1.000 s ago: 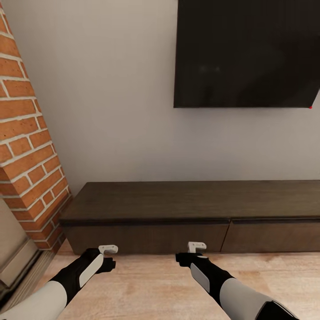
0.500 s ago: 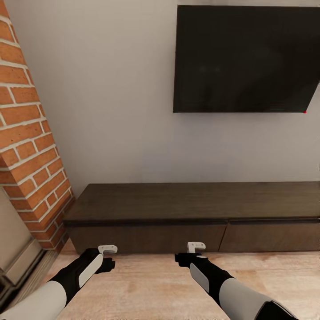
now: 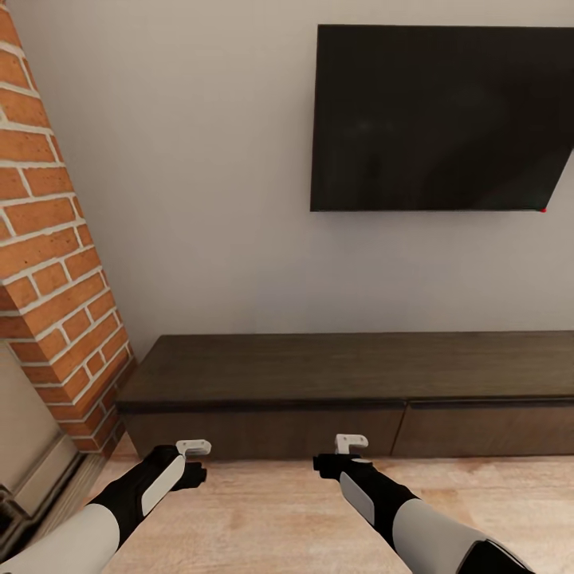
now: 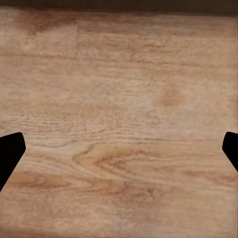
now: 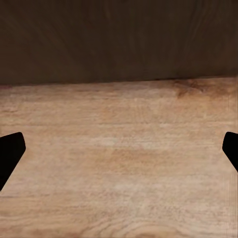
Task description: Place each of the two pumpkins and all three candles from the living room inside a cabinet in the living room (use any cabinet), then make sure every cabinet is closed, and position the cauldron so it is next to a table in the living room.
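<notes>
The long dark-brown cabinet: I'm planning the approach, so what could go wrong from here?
The long dark-brown wood-grain cabinet has flat, handle-less drawer fronts, so the open left gripper and open right gripper may slip when pulling. Both hang low over the pale wooden floor, near the fronts; driving forward might bump them.

cabinet (image 3: pixel 343 391) cut off at right edge, TV (image 3: pixel 442 115) cropped right, brick column (image 3: pixel 48 263) cropped left
</notes>
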Robot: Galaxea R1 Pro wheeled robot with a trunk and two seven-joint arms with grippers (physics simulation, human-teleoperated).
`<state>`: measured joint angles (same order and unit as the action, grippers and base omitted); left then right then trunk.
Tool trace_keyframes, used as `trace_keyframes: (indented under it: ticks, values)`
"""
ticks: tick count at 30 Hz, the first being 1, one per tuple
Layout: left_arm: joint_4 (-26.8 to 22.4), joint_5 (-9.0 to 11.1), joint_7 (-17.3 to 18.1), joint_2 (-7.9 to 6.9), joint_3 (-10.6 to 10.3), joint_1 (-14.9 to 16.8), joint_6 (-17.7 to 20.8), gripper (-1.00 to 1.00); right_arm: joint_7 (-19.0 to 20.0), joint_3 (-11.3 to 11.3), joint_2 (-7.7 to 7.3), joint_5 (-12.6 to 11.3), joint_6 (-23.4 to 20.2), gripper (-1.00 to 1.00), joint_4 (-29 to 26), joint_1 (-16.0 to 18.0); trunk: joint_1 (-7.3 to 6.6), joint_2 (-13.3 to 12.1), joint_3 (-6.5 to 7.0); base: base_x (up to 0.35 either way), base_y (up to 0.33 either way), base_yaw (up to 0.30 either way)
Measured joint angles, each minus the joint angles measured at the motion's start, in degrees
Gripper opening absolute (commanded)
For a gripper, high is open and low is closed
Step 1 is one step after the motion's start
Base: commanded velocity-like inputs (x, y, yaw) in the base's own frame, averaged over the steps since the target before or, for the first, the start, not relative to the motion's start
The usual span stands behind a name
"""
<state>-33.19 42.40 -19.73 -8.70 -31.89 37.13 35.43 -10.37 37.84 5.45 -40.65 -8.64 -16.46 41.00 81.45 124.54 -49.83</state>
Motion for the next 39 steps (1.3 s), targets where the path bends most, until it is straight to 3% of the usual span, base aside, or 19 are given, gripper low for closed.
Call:
trace_keyframes:
  ticks: [39]
  values:
    - [0.17, 0.06, -0.06, 0.0, 0.0, 0.0, 0.0, 1.0, 0.0, 0.09, 0.09, 0.01, 0.08, 1.0, 0.15, 0.0, -8.57, -15.64, 7.0, -0.022, 0.006, 0.0]
